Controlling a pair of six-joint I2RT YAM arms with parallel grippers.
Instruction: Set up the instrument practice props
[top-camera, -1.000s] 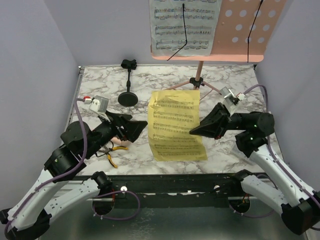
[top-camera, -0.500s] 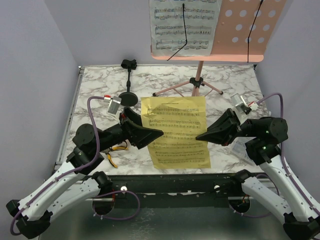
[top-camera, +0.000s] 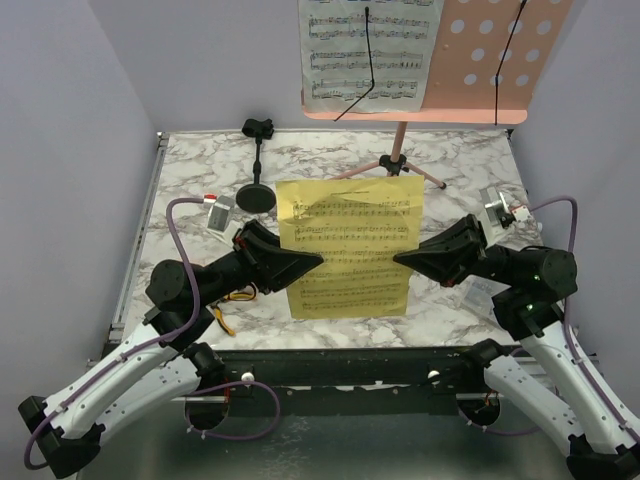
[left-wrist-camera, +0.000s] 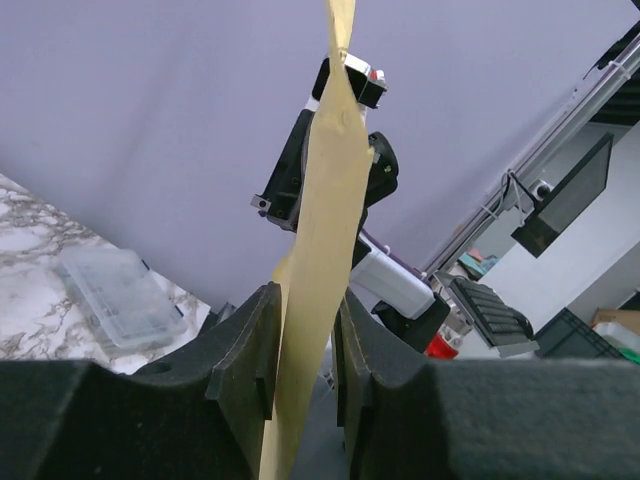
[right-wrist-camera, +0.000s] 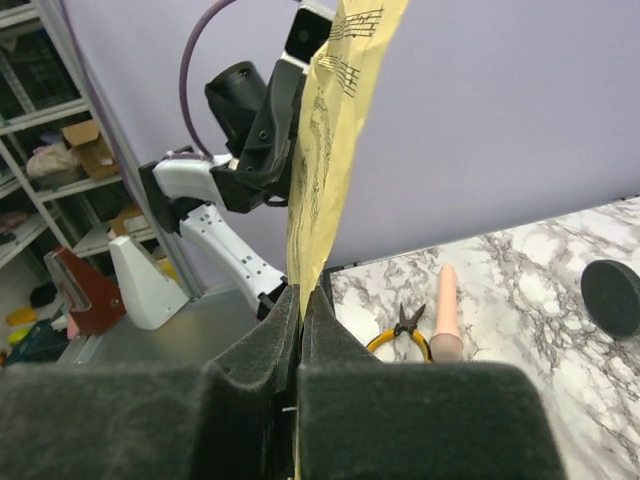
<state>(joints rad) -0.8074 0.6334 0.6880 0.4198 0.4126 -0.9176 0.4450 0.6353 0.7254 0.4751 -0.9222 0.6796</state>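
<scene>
A yellow sheet-music page (top-camera: 350, 245) hangs upright above the table between both arms. My right gripper (top-camera: 398, 259) is shut on its right edge, and the right wrist view shows the yellow page (right-wrist-camera: 325, 150) pinched in that gripper (right-wrist-camera: 300, 295). My left gripper (top-camera: 318, 262) straddles the left edge. In the left wrist view the page (left-wrist-camera: 322, 220) runs between the still-parted jaws of this gripper (left-wrist-camera: 305, 300). At the back the pink stand desk (top-camera: 480, 60) on its pole (top-camera: 398, 140) carries a white sheet (top-camera: 370, 50). The black mic stand (top-camera: 257, 195) is at back left. The beige toy microphone (right-wrist-camera: 447, 315) lies by the pliers.
Yellow-handled pliers (top-camera: 232, 296) lie on the marble table (top-camera: 200, 170) under my left arm, also seen in the right wrist view (right-wrist-camera: 400, 335). A clear plastic box (left-wrist-camera: 120, 295) lies at the right side near my right arm. Purple walls enclose three sides.
The right gripper has shifted the yellow page slightly, still holding it above the table. My left arm swung in to the page's left edge and its jaws have narrowed around it.
</scene>
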